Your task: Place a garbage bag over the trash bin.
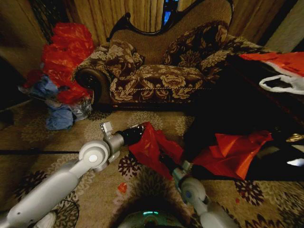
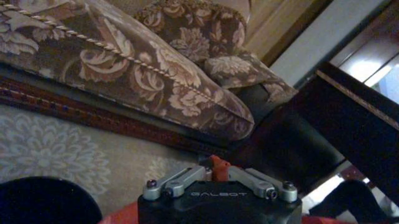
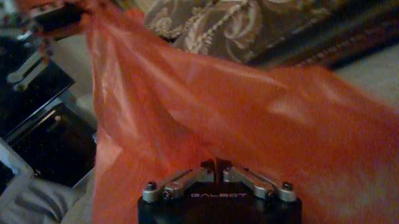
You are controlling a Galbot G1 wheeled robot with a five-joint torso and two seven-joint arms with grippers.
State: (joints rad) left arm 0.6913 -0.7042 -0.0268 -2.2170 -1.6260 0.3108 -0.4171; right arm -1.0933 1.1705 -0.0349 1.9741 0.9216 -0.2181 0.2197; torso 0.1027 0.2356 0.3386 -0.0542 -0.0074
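Thin, limp, slippery red garbage bag point(image 1: 153, 145) stretched above the carpet between left claw point(image 2: 217, 173) and right claw point(image 3: 217, 169), both clenched on film; best held at the rim.

A home living room: an ornate floral sofa point(image 1: 161, 71) with cushions point(image 1: 121, 57) stands before curtains point(image 1: 123, 14) on a patterned carpet point(image 1: 57, 133), a dark wooden table point(image 1: 266, 99) beside it
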